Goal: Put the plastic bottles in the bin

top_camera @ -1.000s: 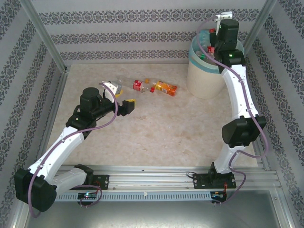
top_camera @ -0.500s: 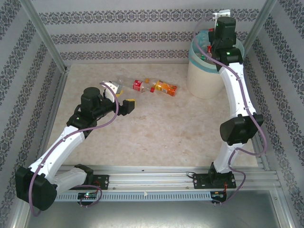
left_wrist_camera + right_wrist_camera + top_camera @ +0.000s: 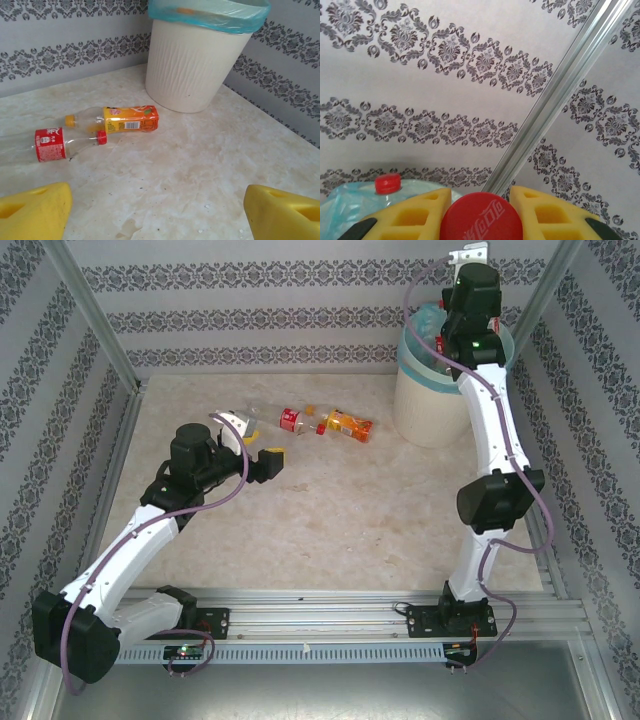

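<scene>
Far out to the left of the bin, the left gripper [image 3: 268,462] is seen hovering well above the table [image 3: 330,530], its yellow fingers [image 3: 35,210] spread wide and nothing caught between them. It is pointed toward the bin, as shown by the left wrist view.

Next along, two bottles are found lying on their sides on the table, between that gripper and the bin. The red-labelled bottle [image 3: 50,145] is the one farther from the bin, with its red cap turned toward the bin. Just beside it, and nearer the bin, the orange-labelled bottle [image 3: 131,119] is laid with its yellow cap pointed away from the bin. Whether the two are touching cannot be told.

Then the bin [image 3: 430,410] itself: cream, ribbed, upright, lined with a blue-green bag [image 3: 210,12].

Directly above the bin, the right gripper [image 3: 480,192] is clamped tight on a red-capped bottle [image 3: 481,217], the cap being squeezed between the yellow pads [image 3: 415,215]. Below and to its left, a second red cap [image 3: 387,183] is glimpsed inside the bin, against the bag.
</scene>
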Controlling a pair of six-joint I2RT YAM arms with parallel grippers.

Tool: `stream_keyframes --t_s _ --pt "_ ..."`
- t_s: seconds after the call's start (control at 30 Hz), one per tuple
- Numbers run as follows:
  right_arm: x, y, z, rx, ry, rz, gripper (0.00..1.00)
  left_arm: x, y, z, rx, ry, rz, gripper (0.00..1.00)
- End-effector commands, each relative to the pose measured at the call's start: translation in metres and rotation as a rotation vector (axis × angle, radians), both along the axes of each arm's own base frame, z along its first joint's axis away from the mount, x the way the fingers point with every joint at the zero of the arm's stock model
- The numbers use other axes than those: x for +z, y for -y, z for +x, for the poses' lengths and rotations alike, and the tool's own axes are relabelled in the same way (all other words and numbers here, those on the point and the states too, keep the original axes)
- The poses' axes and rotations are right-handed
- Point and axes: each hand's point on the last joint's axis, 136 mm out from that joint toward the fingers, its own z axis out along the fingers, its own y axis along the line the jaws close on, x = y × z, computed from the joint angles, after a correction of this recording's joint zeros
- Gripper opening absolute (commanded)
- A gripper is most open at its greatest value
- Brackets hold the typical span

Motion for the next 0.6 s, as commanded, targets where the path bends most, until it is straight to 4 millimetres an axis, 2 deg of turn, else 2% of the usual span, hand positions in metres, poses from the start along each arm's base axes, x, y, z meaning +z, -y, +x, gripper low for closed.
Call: stream_keyframes --t_s 0.0,0.17,0.37,0.47,0.57 --pt "0.016 0.000 0.012 0.013 0.096 0.032 0.00 0.026 0.018 -0.004 -0.073 0.026 -0.075 0.89" --pt "0.022 -0.008 0.013 0.018 0.091 0.016 0.00 0.033 0.046 -0.009 -0.148 0.025 -0.077 0.89" --pt "0.052 -0.024 -0.012 -0.003 0.104 -0.054 0.00 0.046 0.083 -0.013 -0.229 0.057 -0.069 0.89" --pt "0.067 -0.027 -0.027 0.006 0.118 -0.059 0.00 0.053 0.092 -0.011 -0.245 0.072 -0.074 0.89" --pt "0.068 -0.030 -0.035 0.031 0.097 -0.031 0.00 0.055 0.098 -0.010 -0.262 0.078 -0.075 0.89"
